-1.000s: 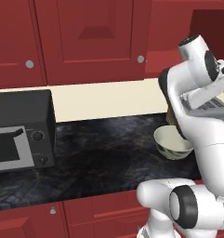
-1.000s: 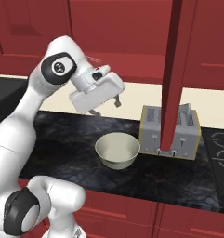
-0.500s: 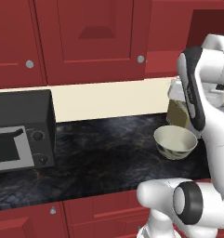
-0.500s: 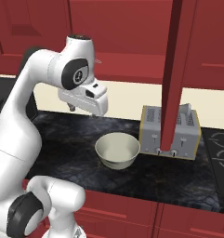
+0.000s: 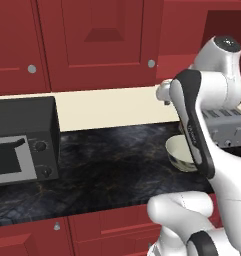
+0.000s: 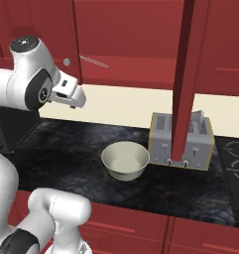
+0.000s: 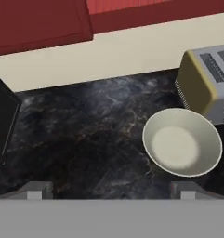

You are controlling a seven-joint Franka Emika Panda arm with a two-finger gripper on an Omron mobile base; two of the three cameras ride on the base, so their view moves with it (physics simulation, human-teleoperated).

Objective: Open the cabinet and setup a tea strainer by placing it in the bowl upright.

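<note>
1. Gripper (image 7: 111, 190): one, two finger tips, jaws wide apart and holding nothing. In the hand view the tips rise at 7 and 5 o'clock, above the dark counter.
2. Bowl (image 7: 182, 142): one, cream, round, upright on the counter (image 7: 85, 135), nothing inside. In the hand view it lies at 4 o'clock of centre; in the right base view the bowl (image 6: 125, 159) sits just beside the toaster, at its 8 o'clock.
3. Toaster (image 6: 180, 140): one, silver and yellow-sided, four slots, against the cream backsplash.
4. Cabinet (image 6: 141, 42): one wall unit, one door swung open and seen edge-on (image 6: 183, 79) in front of the toaster.
5. Tea strainer (image 6: 93, 60): one, only a thin metal handle can be made out on the cabinet shelf, at 12 o'clock of the bowl.
6. Microwave (image 5: 22, 142): one, black, two round dials, at 9 o'clock in the left base view.
</note>
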